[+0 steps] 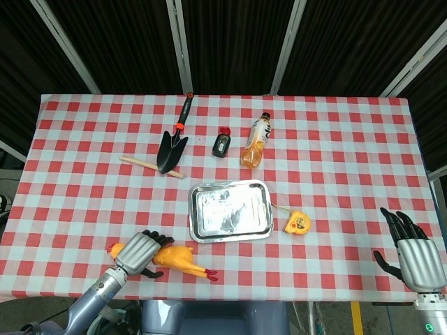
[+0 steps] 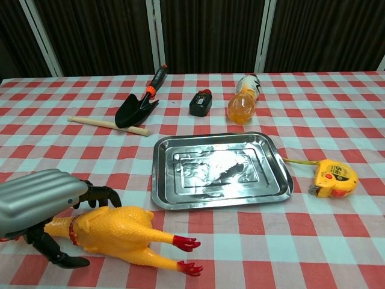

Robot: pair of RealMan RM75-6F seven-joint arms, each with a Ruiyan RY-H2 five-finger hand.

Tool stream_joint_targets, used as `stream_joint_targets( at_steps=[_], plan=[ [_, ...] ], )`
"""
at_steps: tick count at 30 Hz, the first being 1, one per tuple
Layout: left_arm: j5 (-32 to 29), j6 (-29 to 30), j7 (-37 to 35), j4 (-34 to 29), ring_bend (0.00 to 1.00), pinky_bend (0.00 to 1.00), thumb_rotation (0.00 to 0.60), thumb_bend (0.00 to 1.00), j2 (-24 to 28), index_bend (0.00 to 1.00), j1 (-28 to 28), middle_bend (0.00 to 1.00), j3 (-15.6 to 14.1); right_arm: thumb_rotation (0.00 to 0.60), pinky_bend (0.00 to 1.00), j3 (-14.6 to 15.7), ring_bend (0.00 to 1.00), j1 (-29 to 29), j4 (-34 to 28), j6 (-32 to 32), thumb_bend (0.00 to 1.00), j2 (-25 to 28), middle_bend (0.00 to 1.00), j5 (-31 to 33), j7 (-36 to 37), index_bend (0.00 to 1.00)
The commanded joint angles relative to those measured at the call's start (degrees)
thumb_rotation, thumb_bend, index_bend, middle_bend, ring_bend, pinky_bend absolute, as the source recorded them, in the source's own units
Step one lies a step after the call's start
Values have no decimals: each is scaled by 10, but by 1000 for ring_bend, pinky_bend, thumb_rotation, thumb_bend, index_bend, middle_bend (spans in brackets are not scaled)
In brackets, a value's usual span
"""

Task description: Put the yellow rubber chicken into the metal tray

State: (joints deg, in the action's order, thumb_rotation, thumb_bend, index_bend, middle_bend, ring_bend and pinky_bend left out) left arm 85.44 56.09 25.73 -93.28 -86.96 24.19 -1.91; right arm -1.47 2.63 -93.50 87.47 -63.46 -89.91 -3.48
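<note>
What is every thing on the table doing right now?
rubber chicken: lying on the cloth, outside the tray
metal tray: empty
left robot hand: fingers around the chicken's neck
right robot hand: open, holding nothing
bottle: lying down
tape measure: tape pulled out slightly
</note>
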Motion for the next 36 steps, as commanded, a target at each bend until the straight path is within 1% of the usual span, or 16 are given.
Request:
stream_joint_targets(
  at_steps=[1,5,8,10,11,13,15,18,20,22,24,28,34,36],
  plan=[
    [1,1,-6,4,303,392,600,156,-3,251,2,346,-2,600,269,0,123,0,-1,-1,308,0,188,1,-2,30],
    [-4,-5,-11,8,322,414,600,211,-4,264,7,369,-6,600,269,0,123,-2,-3,-2,308,1,188,5,-3,30],
    [-6,-6,-16,9,342,428,600,273,-3,290,9,391,-7,600,269,0,123,-3,-4,-2,308,2,188,7,-4,30],
    [-6,-4,-21,10,369,454,600,336,-2,319,10,422,-8,600,269,0,123,-3,-5,-3,308,1,188,8,-5,30],
    [-5,-4,-26,10,383,472,600,359,-1,335,11,438,-9,600,269,0,123,-3,-5,-4,308,1,188,9,-5,30],
    [-2,-4,-38,11,440,538,600,419,-1,400,13,499,-11,600,269,-1,123,-2,-6,-7,308,1,188,10,-5,30],
    [4,-2,-53,14,513,625,600,471,-1,482,16,572,-11,600,269,-1,123,-1,-8,-10,308,2,188,11,-2,30],
    [24,4,-94,12,554,690,600,516,5,526,21,613,-13,600,269,1,123,3,-18,-18,308,11,188,9,21,30],
    [46,21,-146,-1,561,696,600,527,17,538,22,622,-15,600,269,1,123,6,-26,-23,308,20,188,6,36,30],
    [81,45,-190,-8,563,696,600,528,35,543,24,625,-21,600,269,1,123,8,-33,-26,308,29,188,2,42,30],
    [111,73,-207,-11,564,696,600,528,52,542,24,623,-23,600,269,2,123,11,-40,-27,308,37,188,-4,50,30],
    [128,91,-196,-29,563,696,600,524,82,544,26,623,-23,600,269,5,123,16,-55,-31,308,52,188,-18,69,30],
    [106,80,-167,-41,563,696,600,509,107,540,30,621,-16,600,269,9,123,19,-60,-34,308,58,189,-25,88,30],
    [108,91,-180,-42,563,696,600,509,109,540,28,627,-14,600,269,8,123,19,-58,-31,308,58,189,-26,93,31]
  ],
)
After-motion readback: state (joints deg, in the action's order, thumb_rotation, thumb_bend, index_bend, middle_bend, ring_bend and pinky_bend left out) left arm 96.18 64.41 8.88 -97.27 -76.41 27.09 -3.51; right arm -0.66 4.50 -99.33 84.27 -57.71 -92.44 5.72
